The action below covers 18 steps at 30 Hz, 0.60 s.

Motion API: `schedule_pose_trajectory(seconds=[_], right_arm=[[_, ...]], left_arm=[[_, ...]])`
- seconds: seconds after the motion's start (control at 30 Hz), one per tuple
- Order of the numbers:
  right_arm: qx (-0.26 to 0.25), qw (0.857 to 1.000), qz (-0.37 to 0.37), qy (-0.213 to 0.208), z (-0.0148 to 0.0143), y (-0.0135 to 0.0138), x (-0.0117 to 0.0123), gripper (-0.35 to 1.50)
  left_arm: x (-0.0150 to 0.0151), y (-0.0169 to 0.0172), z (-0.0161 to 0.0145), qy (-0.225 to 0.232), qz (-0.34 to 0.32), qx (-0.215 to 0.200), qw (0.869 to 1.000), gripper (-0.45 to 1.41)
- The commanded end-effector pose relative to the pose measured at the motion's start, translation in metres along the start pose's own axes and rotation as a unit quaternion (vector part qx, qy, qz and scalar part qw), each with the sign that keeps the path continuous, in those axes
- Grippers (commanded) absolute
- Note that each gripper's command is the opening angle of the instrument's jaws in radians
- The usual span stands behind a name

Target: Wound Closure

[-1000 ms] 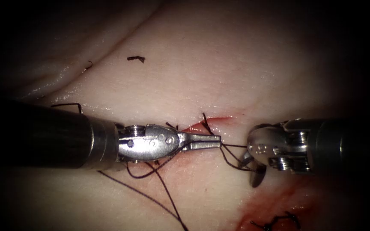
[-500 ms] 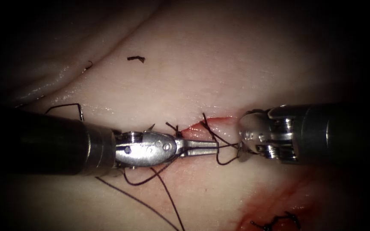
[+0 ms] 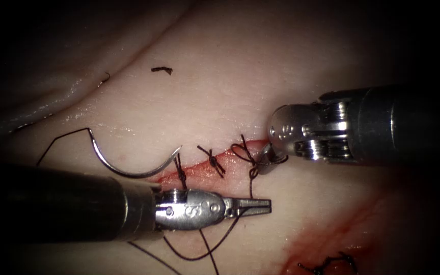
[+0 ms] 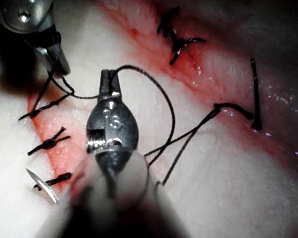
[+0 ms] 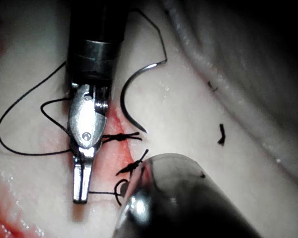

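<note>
The cut (image 3: 199,170) runs across the tissue (image 3: 230,86) with two tied stitches (image 3: 212,160) on it. The curved needle (image 3: 128,172) lies free on the tissue's surface by the cut's left end, held by neither tool; it is also seen in the right wrist view (image 5: 129,101). A third knot (image 3: 250,155) sits at the cut's right end. My right tool (image 3: 265,162) is shut on the thread right at this knot. From the knot the thread (image 3: 251,186) drops to my left tool (image 3: 263,204), which is shut on it at its tips (image 4: 108,79), below the cut.
Slack thread (image 3: 199,254) loops under the left tool's shaft. Short cut ends of thread (image 3: 161,70) lie higher on the tissue. Red fluid (image 3: 332,237) stains the lower right, with a bit of thread (image 3: 332,262) in it. A tissue fold (image 3: 77,86) rises at upper left.
The left tool moved down, away from the cut, and the right tool moved up and left. The thread loop between them drew down into a knot. The needle came into view.
</note>
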Motion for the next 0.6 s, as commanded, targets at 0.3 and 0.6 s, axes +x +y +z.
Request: schedule_pose_trajectory(seconds=[0.3, 0.6], right_arm=[[-0.017, 1.000, 0.012, 0.017, 0.0001, 0.0030, -0.0012, -0.35], [-0.049, 0.998, 0.028, 0.041, 0.0001, 0.0061, -0.0020, -0.35]], left_arm=[[-0.0007, 0.0034, 0.0017, -0.011, -0.004, -0.018, 1.000, -0.45], [0.0021, 0.0069, 0.0018, -0.006, -0.009, -0.034, 0.999, -0.45]])
